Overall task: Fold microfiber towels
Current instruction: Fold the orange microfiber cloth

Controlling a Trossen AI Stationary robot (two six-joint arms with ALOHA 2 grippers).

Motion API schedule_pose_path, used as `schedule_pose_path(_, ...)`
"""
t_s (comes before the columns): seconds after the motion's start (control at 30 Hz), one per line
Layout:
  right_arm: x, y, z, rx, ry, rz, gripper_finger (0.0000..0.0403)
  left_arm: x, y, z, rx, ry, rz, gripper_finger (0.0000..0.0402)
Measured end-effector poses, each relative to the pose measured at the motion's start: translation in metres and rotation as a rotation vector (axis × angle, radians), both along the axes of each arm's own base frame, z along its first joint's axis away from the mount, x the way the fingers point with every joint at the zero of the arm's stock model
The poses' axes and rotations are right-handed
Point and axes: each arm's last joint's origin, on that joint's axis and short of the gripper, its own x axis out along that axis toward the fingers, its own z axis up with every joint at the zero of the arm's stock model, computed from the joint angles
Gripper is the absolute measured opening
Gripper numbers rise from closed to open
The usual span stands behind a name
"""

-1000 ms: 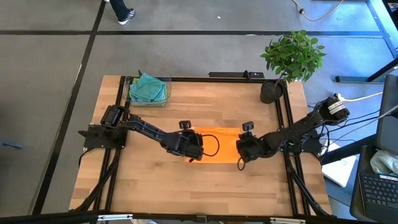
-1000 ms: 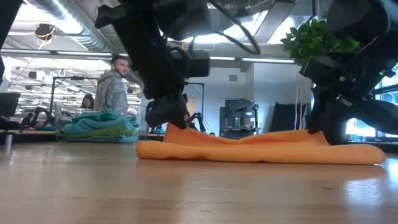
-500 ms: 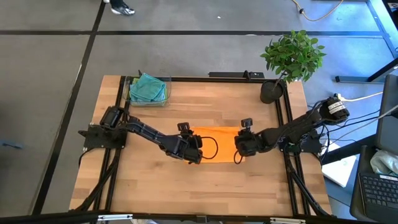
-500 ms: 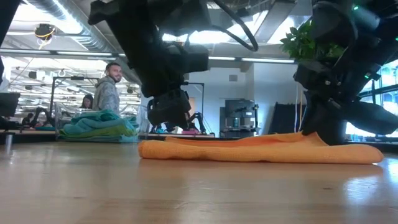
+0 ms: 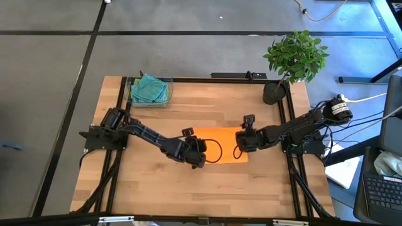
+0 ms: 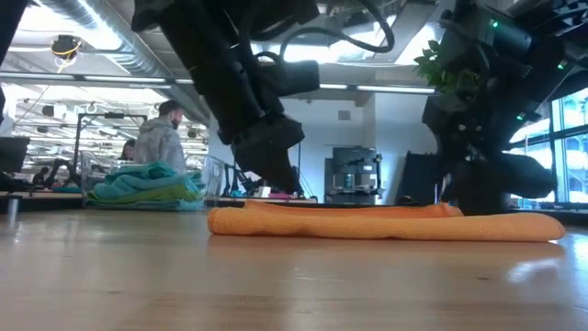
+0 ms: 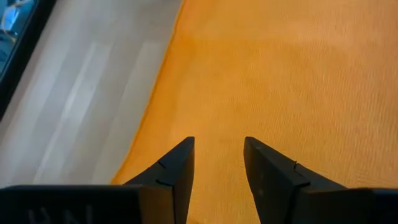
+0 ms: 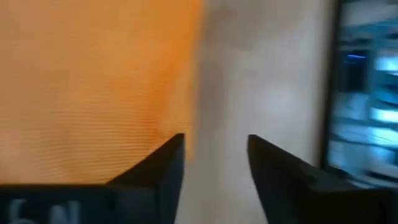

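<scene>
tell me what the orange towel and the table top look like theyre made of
Orange towel: soft fabric, likely microfiber; matte, with a fine ribbed weave in the left wrist view, and it lies limp and folded flat.
Table top: light wood, probably laminated strips; the high view shows parallel planks with grain, and the low view shows a faint sheen, suggesting a sealed finish.

Non-task stuff around the wooden table (image 5: 157, 188)

Potted plant (image 5: 295, 59) on table's far right corner, dark pot (image 5: 274, 92) by the edge. Black bar (image 5: 239, 76) along far edge, left of plant. Laptop (image 5: 383, 188) off table's right side, w/ white sheet (image 5: 344, 172) just beside. Person (image 6: 158, 140) in room beyond table, low view.
</scene>
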Motion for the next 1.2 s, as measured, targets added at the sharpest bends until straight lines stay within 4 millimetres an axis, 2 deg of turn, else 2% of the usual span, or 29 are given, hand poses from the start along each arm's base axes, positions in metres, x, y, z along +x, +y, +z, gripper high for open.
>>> schedule_pose_path(0.1,0.0,-0.003,0.003,-0.15,-0.044,-0.06,0.021,-0.004,-0.002,-0.001,-0.007,0.015,0.016,0.0131)
schedule_pose_path(0.2,-0.001,-0.005,0.005,-0.238,-0.074,-0.097,0.0227,-0.006,-0.006,-0.002,-0.016,0.018,0.031,0.0131)
schedule_pose_path(0.37,-0.001,-0.005,0.005,-0.231,-0.074,-0.096,0.0225,-0.008,-0.011,-0.003,-0.03,0.005,0.042,0.0131)
schedule_pose_path(0.47,-0.002,0.003,0.007,-0.212,-0.097,-0.096,0.0215,-0.009,-0.014,-0.004,-0.036,0.002,0.047,0.0131)
schedule_pose_path(0.63,-0.002,0.034,0.019,-0.134,-0.112,0.002,0.0196,-0.011,-0.02,-0.004,-0.05,-0.018,0.056,0.0131)
schedule_pose_path(0.73,-0.001,0.054,0.023,0.048,-0.111,0.092,0.0191,-0.012,-0.026,-0.004,-0.077,-0.056,0.087,0.0131)
schedule_pose_path(0.83,-0.003,0.064,0.02,0.213,-0.059,0.16,0.019,-0.012,-0.032,-0.007,-0.057,-0.115,0.116,0.0131)
schedule_pose_path(0.9,-0.003,0.062,0.018,0.219,-0.039,0.17,0.019,-0.012,-0.036,-0.007,-0.052,-0.12,0.106,0.0131)
schedule_pose_path(1.0,-0.002,0.048,0.012,0.226,0.014,0.163,0.019,-0.009,-0.041,-0.009,-0.081,-0.144,0.092,0.0131)
schedule_pose_path(1.2,0.006,0.014,0.007,0.396,0.103,0.145,0.019,-0.007,-0.044,-0.013,-0.09,-0.161,0.081,0.0131)
